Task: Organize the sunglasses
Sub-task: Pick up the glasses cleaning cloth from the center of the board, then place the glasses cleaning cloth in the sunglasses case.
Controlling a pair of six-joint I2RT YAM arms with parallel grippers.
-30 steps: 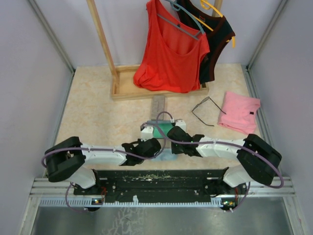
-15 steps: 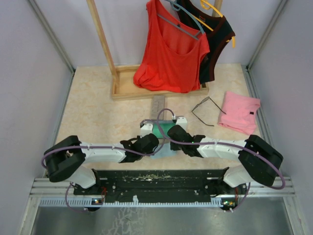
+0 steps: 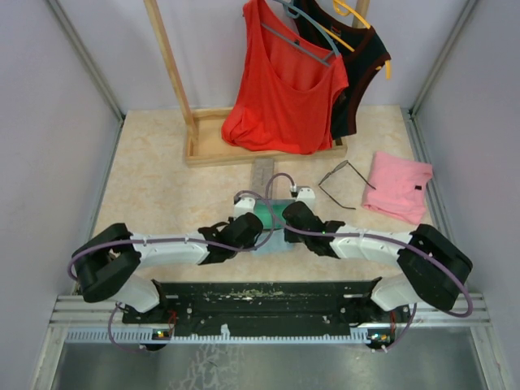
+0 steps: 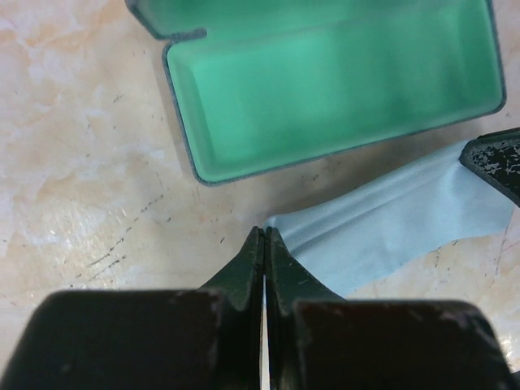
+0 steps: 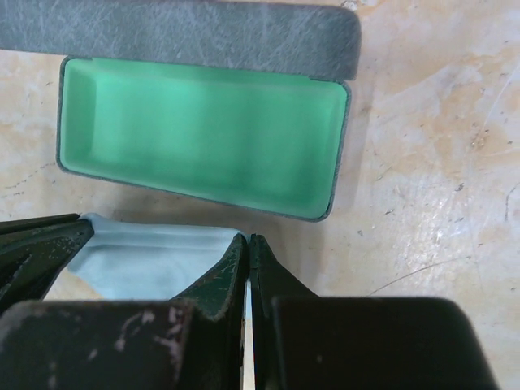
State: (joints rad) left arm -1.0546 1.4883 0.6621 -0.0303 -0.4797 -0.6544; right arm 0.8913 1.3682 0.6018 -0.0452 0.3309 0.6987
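One pair of sunglasses [image 3: 345, 184] lies open on the table right of centre, beside the pink cloth; no gripper is near it. A second pair is not in view. An open grey case with green lining [image 3: 270, 213] lies at centre, empty inside [image 4: 341, 81] [image 5: 203, 134]. A light blue wiping cloth [image 4: 390, 215] [image 5: 150, 260] is stretched just in front of the case. My left gripper [image 3: 248, 231] [image 4: 266, 236] is shut on its left corner. My right gripper [image 3: 289, 218] [image 5: 248, 240] is shut on its right corner.
A grey oblong case [image 3: 262, 172] lies behind the open one. A folded pink cloth [image 3: 398, 187] lies at the right. A wooden stand [image 3: 213, 146] holds a red top [image 3: 284, 89] and a dark top [image 3: 361, 65] at the back.
Both grippers have moved away from the arm bases, carrying the blue cloth up against the front of the open case. The sunglasses have not moved.
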